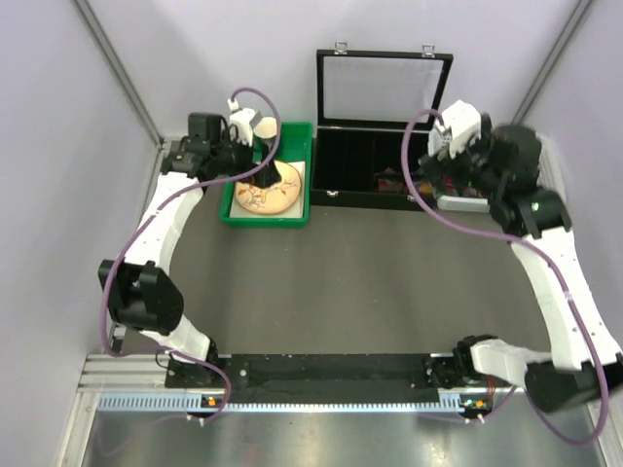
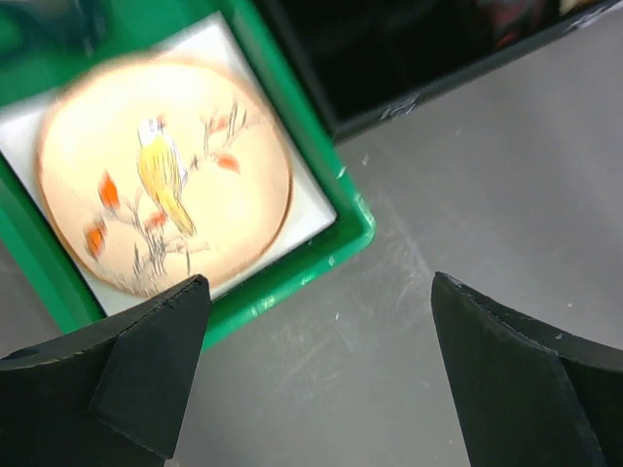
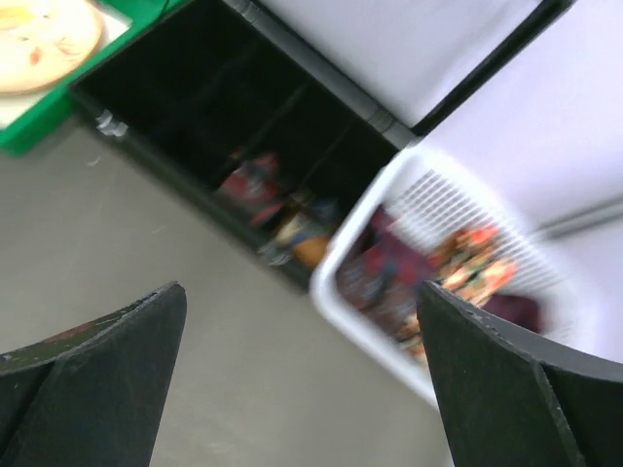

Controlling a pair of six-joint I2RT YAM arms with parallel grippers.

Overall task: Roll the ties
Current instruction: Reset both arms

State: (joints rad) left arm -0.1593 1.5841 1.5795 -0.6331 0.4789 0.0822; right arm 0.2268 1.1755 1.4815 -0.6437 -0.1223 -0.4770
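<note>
Several ties lie bunched in a white basket [image 3: 336, 265] at the right: a dark maroon one [image 3: 384, 277] and a bright red-orange floral one [image 3: 472, 255]. The view is blurred. Two rolled ties [image 3: 251, 180] sit in compartments of the open black box [image 1: 362, 195]. My right gripper [image 3: 302, 379] is open and empty, above the table beside the box and basket [image 1: 463, 202]. My left gripper [image 2: 316, 375] is open and empty, over the green tray [image 1: 237, 216] at the back left.
The green tray [image 2: 292, 277] holds a round cream plate [image 2: 165, 165] painted with a yellow bird. The black box's lid [image 1: 382, 88] stands open against the back wall. Grey walls close in the left, back and right.
</note>
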